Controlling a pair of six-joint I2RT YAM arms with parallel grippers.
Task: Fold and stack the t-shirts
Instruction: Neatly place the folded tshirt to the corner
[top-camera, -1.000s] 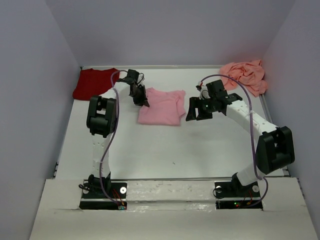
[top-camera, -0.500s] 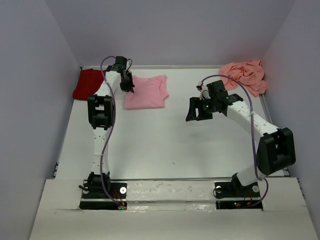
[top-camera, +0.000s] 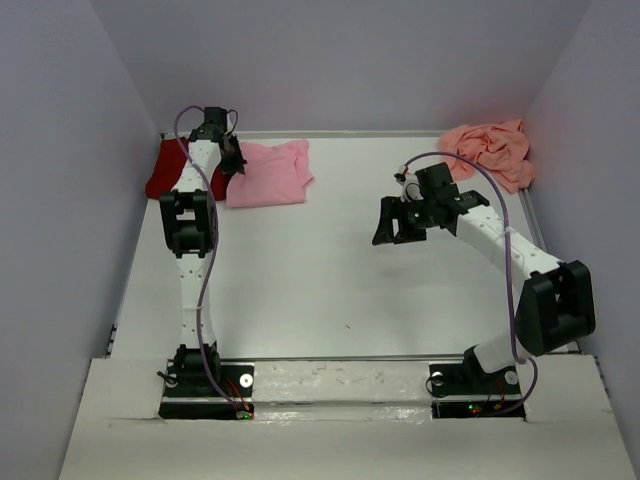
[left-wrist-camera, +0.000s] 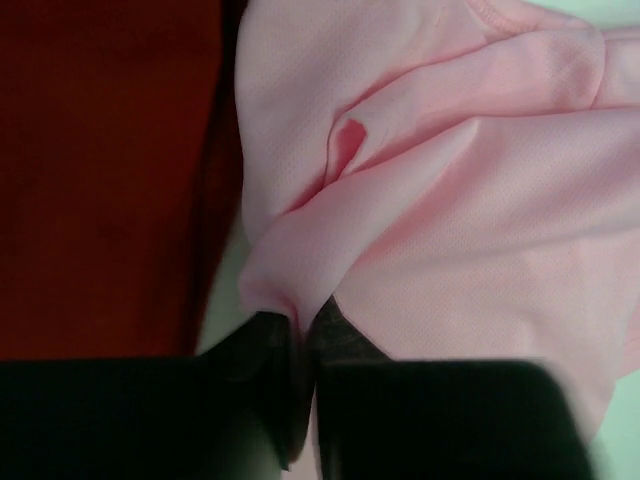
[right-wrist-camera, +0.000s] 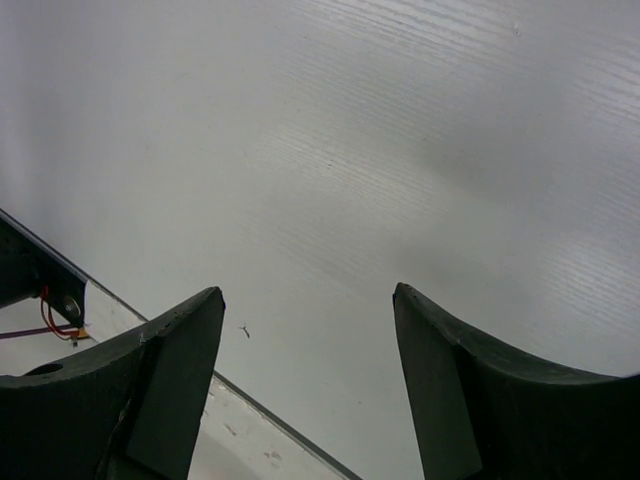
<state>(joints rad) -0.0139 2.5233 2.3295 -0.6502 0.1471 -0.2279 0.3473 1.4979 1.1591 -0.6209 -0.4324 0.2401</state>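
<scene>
With the left hand (left-wrist-camera: 300, 335), clamps tight on a bunched fold of the light pink t-shirt (top-camera: 270, 172) at the far left of the tabletop (top-camera: 320, 280), right beside the dark red t-shirt (top-camera: 162, 172) in the back left corner. With the right hand (top-camera: 398, 222), grips nothing: spread wide, hovering above the tabletop right of centre. Has the salmon-pink t-shirt (top-camera: 490, 150) crumpled in the far right corner, well apart from both others.

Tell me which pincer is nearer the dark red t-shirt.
Left. The left pincer is beside the dark red t-shirt, shut on the light pink t-shirt; the right pincer hangs open above the table, far away.
</scene>
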